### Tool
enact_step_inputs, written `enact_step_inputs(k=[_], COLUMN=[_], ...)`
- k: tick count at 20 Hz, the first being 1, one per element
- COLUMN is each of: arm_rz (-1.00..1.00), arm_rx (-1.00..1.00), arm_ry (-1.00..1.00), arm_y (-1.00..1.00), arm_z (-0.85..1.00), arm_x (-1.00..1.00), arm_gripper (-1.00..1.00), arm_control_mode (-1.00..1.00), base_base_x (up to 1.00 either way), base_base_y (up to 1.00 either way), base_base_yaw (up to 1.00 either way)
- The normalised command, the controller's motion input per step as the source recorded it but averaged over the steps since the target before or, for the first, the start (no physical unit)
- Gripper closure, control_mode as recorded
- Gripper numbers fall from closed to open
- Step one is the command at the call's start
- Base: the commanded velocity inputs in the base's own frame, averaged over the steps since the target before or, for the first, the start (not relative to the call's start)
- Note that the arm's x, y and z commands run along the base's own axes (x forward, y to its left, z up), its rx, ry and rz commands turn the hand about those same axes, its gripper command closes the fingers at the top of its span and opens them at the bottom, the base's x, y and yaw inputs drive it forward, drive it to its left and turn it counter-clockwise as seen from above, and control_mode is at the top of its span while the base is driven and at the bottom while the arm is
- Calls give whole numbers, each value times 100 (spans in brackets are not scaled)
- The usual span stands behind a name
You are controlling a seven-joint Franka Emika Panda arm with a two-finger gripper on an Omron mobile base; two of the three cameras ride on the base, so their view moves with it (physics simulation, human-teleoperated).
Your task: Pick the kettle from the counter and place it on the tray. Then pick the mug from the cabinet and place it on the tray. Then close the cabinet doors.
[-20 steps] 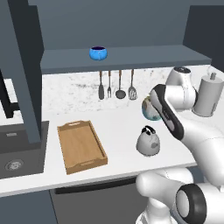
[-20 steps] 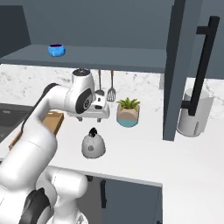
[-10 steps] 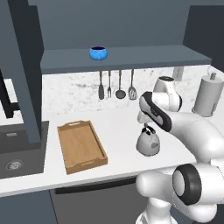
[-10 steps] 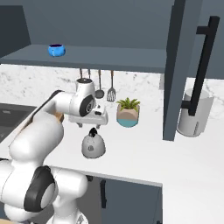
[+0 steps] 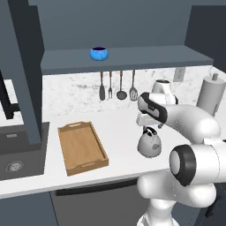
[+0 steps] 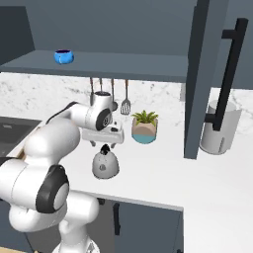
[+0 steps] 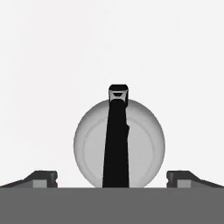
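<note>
So my gripper (image 7: 112, 177) is spread about as wide as it goes and there's nothing in it, just hanging right over the small squat grey metal kettle (image 5: 149, 143) with the black arched handle. Looking straight down through my hand, the kettle's dome sits dead centre between my two fingertips (image 7: 43, 178), with the black handle running away from me like a stripe across the middle; each tip stands off to one side of the body, not touching it as far as I can tell. From the side cameras my gripper (image 6: 103, 142) is just above the top of the handle, pretty much on it, though I can't say whether there's contact. The kettle stands upright on the long white marbled counter (image 5: 119, 132). Off to one side of me, well apart from the kettle, lies the rectangular light-brown wooden tray (image 5: 82, 147) with the low rim and slot handles, flat on the same counter with nothing in it. Up above and beyond me, the small bright blue round mug (image 5: 99, 53) sits on the grey shelf board of the dark slate-grey wall cabinet (image 5: 132, 57), whose tall blue-grey door panels (image 6: 200, 74) with black bar handles are both swung open. Behind the kettle, near the wall, there's a teal-and-beige plant pot (image 6: 144, 127), and a few dark utensils (image 5: 117, 86) hang under the shelf.
</note>
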Motion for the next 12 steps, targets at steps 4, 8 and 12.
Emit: enact_step_inputs(k=[4, 8, 12], arm_rz=[1, 0, 0], arm_rx=[0, 0, 0], arm_ry=[0, 0, 0], arm_y=[0, 0, 0], arm_z=[-36, -31, -8], arm_x=[0, 0, 0], arm_gripper=[-100, -100, -100], arm_control_mode=[-100, -100, -100], base_base_x=[0, 0, 0], base_base_y=[0, 0, 0], base_base_yaw=[0, 0, 0])
